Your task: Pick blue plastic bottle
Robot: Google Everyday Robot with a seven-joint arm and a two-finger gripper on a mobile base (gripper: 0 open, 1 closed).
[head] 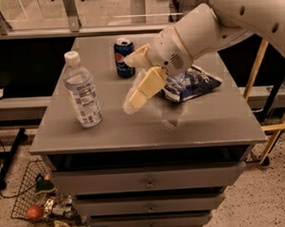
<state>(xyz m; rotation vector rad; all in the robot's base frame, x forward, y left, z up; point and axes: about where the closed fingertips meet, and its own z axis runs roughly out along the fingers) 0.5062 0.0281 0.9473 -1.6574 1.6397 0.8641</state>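
The blue plastic bottle is a tall clear water bottle with a white cap and a white-blue label. It stands upright on the left part of the grey cabinet top. My gripper hangs above the middle of the top, to the right of the bottle and apart from it. Its cream fingers point left toward the bottle and are spread open with nothing between them. The white arm reaches in from the upper right.
A blue Pepsi can stands at the back, just behind the gripper. A blue-and-white snack bag lies right of centre, partly under the arm. Drawers are below the top. A wire basket with litter sits on the floor at left.
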